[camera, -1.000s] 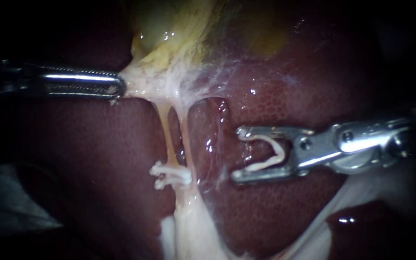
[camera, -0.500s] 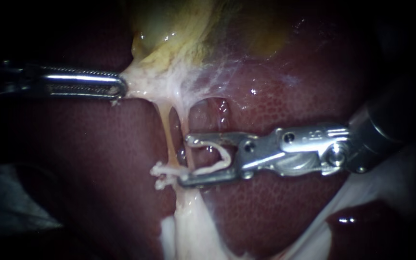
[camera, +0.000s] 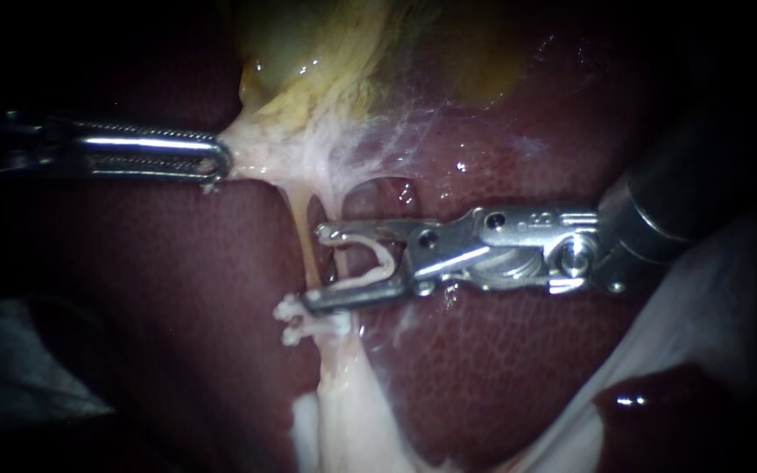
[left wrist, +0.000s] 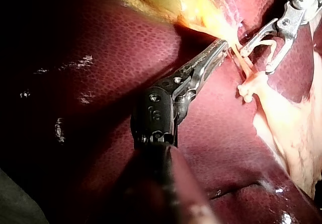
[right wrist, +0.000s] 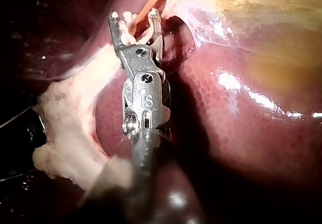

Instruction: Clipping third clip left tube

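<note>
The left tube [camera: 300, 219] is stretching from the gallbladder [camera: 326, 52] down to two white clips [camera: 295, 321]. Just above them, our right instrument [camera: 313, 268] is reaching it, spread jaws carrying an open clip [camera: 387, 260]. Our left instrument [camera: 219, 159] is pinching pale tissue [camera: 265, 144].

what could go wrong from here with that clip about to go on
1. The right instrument carries the loaded clip across the right tube to the edge of the left one. Closing now might also catch the right tube, or only part of the left tube.
2. Its lower jaw sits right by the two clips already on and could knock them.
3. The left instrument holds pale tissue taut, so a slip would slacken the tubes.
</note>
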`<state>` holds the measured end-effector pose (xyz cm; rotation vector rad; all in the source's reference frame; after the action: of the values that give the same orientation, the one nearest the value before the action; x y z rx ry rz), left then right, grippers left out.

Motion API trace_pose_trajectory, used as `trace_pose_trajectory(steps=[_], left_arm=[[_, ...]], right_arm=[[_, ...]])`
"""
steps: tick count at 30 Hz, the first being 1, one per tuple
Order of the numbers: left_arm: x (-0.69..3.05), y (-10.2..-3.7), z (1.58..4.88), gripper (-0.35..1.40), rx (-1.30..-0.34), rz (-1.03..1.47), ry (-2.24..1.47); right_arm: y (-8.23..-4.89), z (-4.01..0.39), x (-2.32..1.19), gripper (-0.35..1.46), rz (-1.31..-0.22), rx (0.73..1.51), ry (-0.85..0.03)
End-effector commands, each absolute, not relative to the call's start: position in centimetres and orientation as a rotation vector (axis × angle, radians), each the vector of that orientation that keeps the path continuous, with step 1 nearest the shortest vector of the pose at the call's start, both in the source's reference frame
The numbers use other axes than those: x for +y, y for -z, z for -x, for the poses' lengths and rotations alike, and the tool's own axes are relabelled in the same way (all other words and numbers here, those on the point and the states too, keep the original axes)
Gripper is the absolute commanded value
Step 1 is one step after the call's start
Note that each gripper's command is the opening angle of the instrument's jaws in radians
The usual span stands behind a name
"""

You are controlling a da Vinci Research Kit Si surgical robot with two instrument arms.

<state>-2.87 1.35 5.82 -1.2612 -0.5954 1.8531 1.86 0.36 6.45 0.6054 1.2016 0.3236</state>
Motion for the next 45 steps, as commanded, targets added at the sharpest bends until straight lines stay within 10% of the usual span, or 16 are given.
trace_pose_trajectory(steps=[1, 32, 45], left_arm=[[1.35, -5.81, 2.87, -0.35, -0.595, 1.261, -1.853], [1.35, -5.81, 2.89, -0.35, -0.594, 1.261, -1.852], [1.35, -5.82, 2.9, -0.35, -0.594, 1.261, -1.853]], right_arm=[[-6.48, -1.86, 0.36, 0.5, -0.611, 1.203, -0.321], [-6.38, -2.26, 0.4, 0.46, -0.767, 1.361, -0.346], [-6.27, -2.16, 0.49, -0.03, -0.757, 1.345, -0.399]])
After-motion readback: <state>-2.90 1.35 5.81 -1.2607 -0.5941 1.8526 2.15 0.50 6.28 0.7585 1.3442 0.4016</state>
